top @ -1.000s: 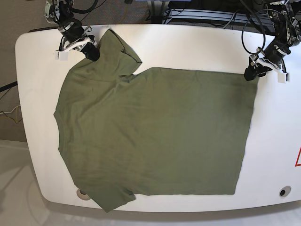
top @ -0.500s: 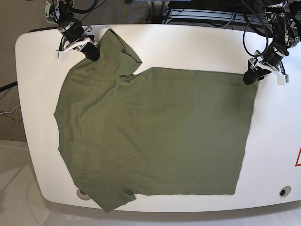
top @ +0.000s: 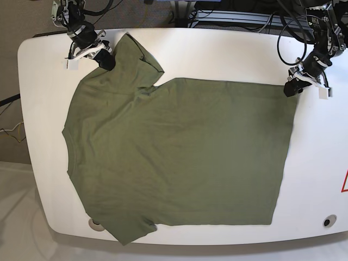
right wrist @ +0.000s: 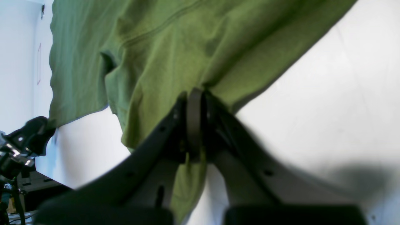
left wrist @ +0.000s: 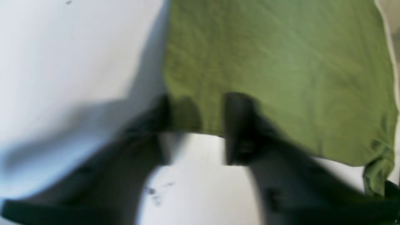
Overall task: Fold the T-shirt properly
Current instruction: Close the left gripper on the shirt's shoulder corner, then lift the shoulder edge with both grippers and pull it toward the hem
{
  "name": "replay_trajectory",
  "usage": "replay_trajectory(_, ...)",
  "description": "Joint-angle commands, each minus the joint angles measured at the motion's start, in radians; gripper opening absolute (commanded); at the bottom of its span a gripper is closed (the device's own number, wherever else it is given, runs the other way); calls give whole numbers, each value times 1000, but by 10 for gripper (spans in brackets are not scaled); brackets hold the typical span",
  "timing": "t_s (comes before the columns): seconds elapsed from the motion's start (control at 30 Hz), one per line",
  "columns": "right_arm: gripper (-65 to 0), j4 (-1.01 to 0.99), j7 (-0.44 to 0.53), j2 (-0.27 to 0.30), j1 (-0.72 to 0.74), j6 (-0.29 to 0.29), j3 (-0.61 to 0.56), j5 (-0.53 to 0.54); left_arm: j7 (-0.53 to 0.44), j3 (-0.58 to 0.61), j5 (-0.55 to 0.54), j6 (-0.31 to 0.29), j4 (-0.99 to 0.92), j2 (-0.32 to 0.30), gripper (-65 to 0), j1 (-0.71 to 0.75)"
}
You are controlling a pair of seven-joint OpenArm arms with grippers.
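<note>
The olive-green T-shirt (top: 179,152) lies spread flat on the white table (top: 228,51), collar side to the left and hem to the right. My right gripper (top: 106,58) is at the far-left sleeve and shoulder. The right wrist view shows that gripper (right wrist: 195,97) shut on a pinched fold of the T-shirt (right wrist: 156,47). My left gripper (top: 293,87) sits at the far-right hem corner. The blurred left wrist view shows the left gripper (left wrist: 200,106) with its fingers apart and straddling the hem edge of the T-shirt (left wrist: 275,56).
Cables and dark equipment (top: 239,16) run behind the table's far edge. A red triangle mark (top: 345,182) sits at the right edge. One round hole (top: 327,221) is near the front right corner, and another round hole (top: 96,223) is by the front left sleeve.
My left gripper has shifted slightly at the hem corner and its jaws have drawn closer together. The right gripper and the T-shirt have stayed put.
</note>
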Motion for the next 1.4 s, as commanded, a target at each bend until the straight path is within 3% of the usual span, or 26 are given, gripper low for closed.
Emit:
replay_trajectory(0.0, -650, 11, -4, 9, -5, -2, 6, -13, 50, -2, 15, 7, 1, -7, -607, 6)
replay_trajectory(0.03, -650, 10, -3, 9, -4, -1, 6, -11, 61, -3, 11, 6, 1, -5, -650, 4)
replay_trajectory(0.9, -650, 33, -20, 12, -37, 44, 29, -12, 85, -7, -2, -21, 68, -9, -650, 38)
replay_trajectory(1.37, -650, 229, -39, 14, -130, 39, 64, 10, 91, -17, -3, -45, 220, -11, -650, 118)
